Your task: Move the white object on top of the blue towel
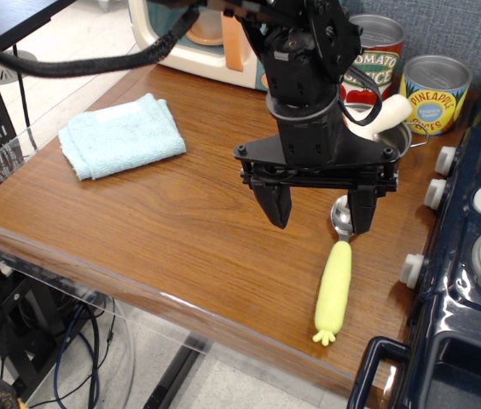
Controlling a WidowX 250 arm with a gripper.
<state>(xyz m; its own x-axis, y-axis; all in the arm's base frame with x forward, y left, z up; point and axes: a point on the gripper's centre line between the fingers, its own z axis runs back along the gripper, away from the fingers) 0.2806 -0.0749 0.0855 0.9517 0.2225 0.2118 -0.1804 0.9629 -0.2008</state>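
The white object (pixel 391 113), a cream-white rounded stem, leans out of the steel pot (pixel 404 141) at the back right; its lower end is hidden behind the arm. The blue towel (pixel 121 136) lies folded on the wooden table at the back left, with nothing on it. My gripper (pixel 320 220) hangs open and empty above the table, in front of the pot and a little left of it, fingers pointing down. It is far to the right of the towel.
A yellow-handled spoon (pixel 334 290) lies just below my finger on the right of the picture. A tomato can (pixel 379 53) and a pineapple can (pixel 435 89) stand behind the pot. A dark blue toy stove (pixel 479 256) fills the right edge. A cream toy appliance (pixel 198 43) stands at the back.
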